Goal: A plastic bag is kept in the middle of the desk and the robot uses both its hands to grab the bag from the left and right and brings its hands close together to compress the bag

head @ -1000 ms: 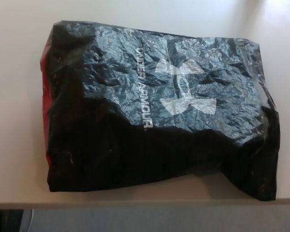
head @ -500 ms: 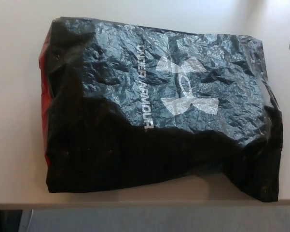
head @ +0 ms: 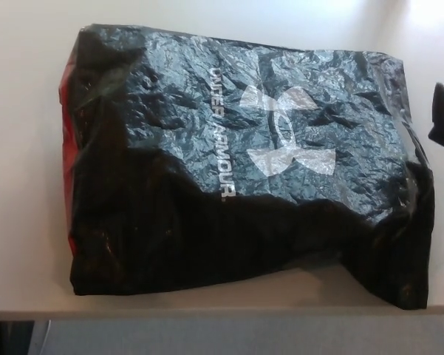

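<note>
Left hand isn't anywhere in the shot, so nothing to say about its fingers. Starting from that side: the tabletop (head: pixel 22 222) is pale and plain, and the plastic bag (head: pixel 207 222) sits in the middle of it, filling most of the view. It's black and very crinkled, with a strip of red (head: pixel 65 133) showing along its left edge. White lettering (head: pixel 222 133) runs down the middle, sideways, and a white logo (head: pixel 288 133) sits just right of that. The bag's near edge lies close to the tabletop's front edge.

Over on the far right, the right hand (head: pixel 443 118) only just pokes into frame. One dark finger points up, with a bit more of the hand below it. It's just beside the bag's right edge, not touching, with a sliver of tabletop between them. It's got hold of nothing, but honestly I can't tell how far open the fingers are, too little of it is visible.
</note>
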Motion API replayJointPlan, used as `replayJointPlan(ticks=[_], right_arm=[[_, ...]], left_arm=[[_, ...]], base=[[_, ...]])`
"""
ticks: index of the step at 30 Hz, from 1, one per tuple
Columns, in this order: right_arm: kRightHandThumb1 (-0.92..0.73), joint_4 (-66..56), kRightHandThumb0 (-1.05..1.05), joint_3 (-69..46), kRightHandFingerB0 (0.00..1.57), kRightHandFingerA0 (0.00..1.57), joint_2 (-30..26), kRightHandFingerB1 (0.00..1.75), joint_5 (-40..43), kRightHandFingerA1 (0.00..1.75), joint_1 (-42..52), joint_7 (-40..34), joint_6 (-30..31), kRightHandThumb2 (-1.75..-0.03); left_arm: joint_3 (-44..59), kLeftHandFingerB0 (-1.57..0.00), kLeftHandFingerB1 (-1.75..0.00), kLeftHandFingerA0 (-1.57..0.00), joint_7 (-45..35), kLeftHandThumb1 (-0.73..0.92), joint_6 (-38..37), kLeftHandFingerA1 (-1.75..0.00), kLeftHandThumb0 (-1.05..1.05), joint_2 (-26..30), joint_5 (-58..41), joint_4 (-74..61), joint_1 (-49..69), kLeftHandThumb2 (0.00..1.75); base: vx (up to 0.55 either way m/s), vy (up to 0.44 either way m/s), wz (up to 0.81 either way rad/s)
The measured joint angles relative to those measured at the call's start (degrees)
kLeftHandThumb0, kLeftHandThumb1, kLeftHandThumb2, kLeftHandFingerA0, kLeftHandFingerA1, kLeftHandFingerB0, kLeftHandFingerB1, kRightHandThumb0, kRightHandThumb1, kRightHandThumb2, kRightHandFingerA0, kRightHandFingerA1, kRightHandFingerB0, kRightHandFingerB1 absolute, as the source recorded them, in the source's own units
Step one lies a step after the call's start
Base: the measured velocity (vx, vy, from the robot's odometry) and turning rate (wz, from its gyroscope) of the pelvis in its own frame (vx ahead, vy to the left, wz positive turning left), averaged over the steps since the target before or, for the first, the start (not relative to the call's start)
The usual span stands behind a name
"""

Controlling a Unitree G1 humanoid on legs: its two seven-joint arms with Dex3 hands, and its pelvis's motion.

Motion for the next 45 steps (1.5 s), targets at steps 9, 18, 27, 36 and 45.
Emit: replayJointPlan(ticks=[9, 18, 27, 36, 45], right_arm=[[-0.85, 9.1, -0.93, -1.0, 0.00, 0.00, -0.4, 0.08, 2.9, 0.11, -0.9, 1.6, 3.7, -1.16], [-0.87, 10.0, -0.83, -1.1, 0.00, 0.00, 0.0, 0.14, 5.2, 0.15, -1.8, 1.8, 4.7, -1.19], [-0.86, 9.7, -0.83, -1.4, 0.00, 0.00, 3.7, 0.15, 7.1, 0.16, -2.3, 0.4, 4.2, -1.21], [-0.86, 9.0, -0.80, -1.2, 0.05, 0.06, 11.0, 0.21, 8.7, 0.34, -4.2, -2.4, 3.0, -1.17], [-0.91, 5.3, -0.81, 3.5, 0.09, 0.06, 17.4, 0.27, 8.7, 0.34, -3.0, -3.5, -1.2, -0.81]], left_arm=[[1.1, -0.08, -0.22, 0.00, -2.1, 0.92, 2.3, -0.21, -0.82, -1.7, -1.6, 9.9, -2.5, 0.90], [5.1, -0.10, -0.23, 0.00, -7.1, 0.84, 1.3, -0.26, -0.79, -4.8, -5.2, 11.1, -2.9, 1.22], [6.0, -0.07, -0.20, 0.00, -12.9, 0.85, -0.1, -0.23, -0.80, -12.1, -8.0, 11.2, -4.5, 1.24], [4.5, -0.03, -0.18, 0.00, -13.9, 0.84, -0.3, -0.21, -0.86, -20.2, -8.6, 11.5, -6.9, 1.05], [-3.2, -0.04, -0.22, 0.00, -11.1, 0.88, -2.9, -0.20, -0.77, -23.2, -5.4, 11.2, -7.1, 1.26]], base=[[0.00, 0.000, 0.00], [0.00, 0.000, 0.00], [0.00, 0.000, 0.00], [0.00, 0.000, 0.00], [0.00, 0.000, 0.00]])
